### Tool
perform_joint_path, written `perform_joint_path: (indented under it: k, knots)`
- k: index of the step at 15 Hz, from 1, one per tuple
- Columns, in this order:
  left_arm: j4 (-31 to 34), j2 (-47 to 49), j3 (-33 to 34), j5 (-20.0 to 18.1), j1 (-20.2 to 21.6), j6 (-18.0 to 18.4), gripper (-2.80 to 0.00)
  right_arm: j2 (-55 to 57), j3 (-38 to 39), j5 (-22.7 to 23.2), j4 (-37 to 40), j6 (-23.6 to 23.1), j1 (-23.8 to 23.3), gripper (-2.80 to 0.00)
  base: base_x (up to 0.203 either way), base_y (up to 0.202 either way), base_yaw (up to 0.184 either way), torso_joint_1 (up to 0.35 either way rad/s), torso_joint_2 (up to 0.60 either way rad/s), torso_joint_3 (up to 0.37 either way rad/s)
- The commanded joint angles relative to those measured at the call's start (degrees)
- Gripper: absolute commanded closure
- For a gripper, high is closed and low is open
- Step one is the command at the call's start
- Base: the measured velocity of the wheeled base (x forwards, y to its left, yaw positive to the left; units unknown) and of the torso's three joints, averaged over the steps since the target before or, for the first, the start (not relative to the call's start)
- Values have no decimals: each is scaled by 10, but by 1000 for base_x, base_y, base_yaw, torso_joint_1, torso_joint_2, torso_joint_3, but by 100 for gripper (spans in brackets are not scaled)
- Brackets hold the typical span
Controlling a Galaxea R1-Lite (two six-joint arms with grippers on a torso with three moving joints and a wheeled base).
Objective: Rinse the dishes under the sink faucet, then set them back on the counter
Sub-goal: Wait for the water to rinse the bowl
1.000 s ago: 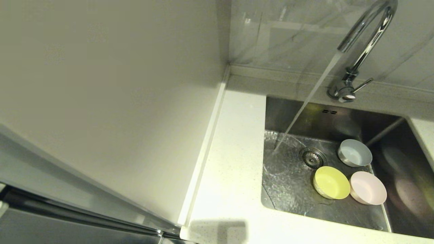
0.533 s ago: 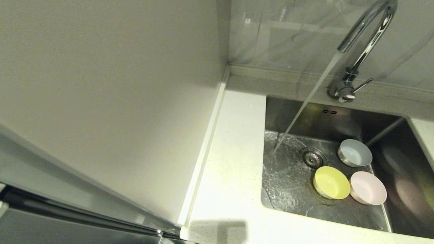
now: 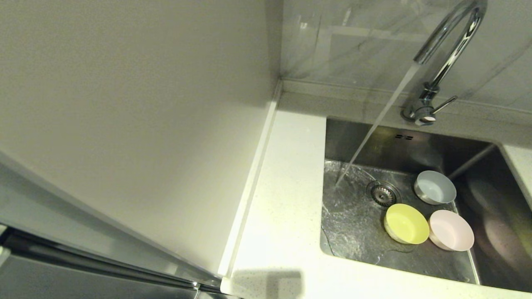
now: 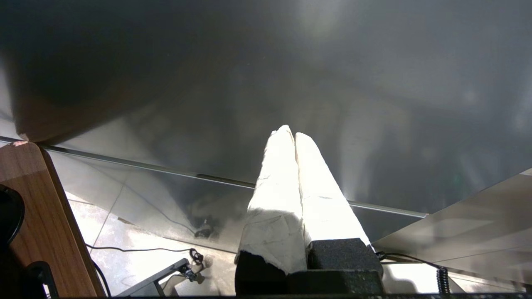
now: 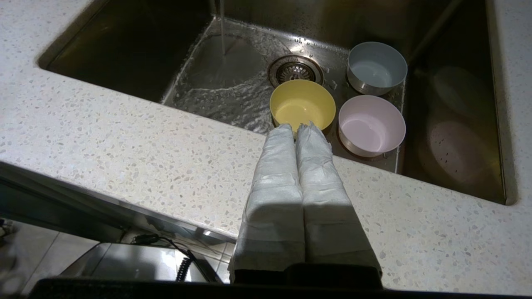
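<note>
Three bowls stand upright in the steel sink point(image 3: 357, 137) to the right of the drain point(image 3: 383, 193): a pale grey-blue bowl point(image 3: 434, 187) point(image 5: 377, 67) at the back, a yellow-green bowl point(image 3: 406, 223) point(image 5: 302, 104) and a pale pink bowl point(image 3: 451, 230) point(image 5: 371, 123) in front. Water runs from the chrome faucet point(image 3: 449, 54) onto the sink floor left of the drain, missing the bowls. My right gripper point(image 5: 296, 127) is shut and empty, over the counter's point(image 3: 286, 216) front edge, short of the yellow-green bowl. My left gripper point(image 4: 289, 133) is shut and empty, parked low by a dark panel. Neither gripper shows in the head view.
A plain cream wall panel point(image 3: 124, 124) rises left of the counter. A marbled backsplash point(image 3: 353, 41) stands behind the faucet. The sink's right side point(image 3: 498, 216) is a darker, deeper wall reflecting the bowls.
Only the water rippling across the sink floor has shifted; bowls and faucet stand as before.
</note>
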Motion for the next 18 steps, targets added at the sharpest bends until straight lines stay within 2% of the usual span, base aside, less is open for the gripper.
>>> perform_joint_path:
  k: [1,18]
  knots:
    - [0,0,2,0,0,0,0,1,0,0,0,0,0,0,0,0,0,0,0,0]
    - [0,0,2,0,0,0,0,1,0,0,0,0,1,0,0,0,0,0,0,0]
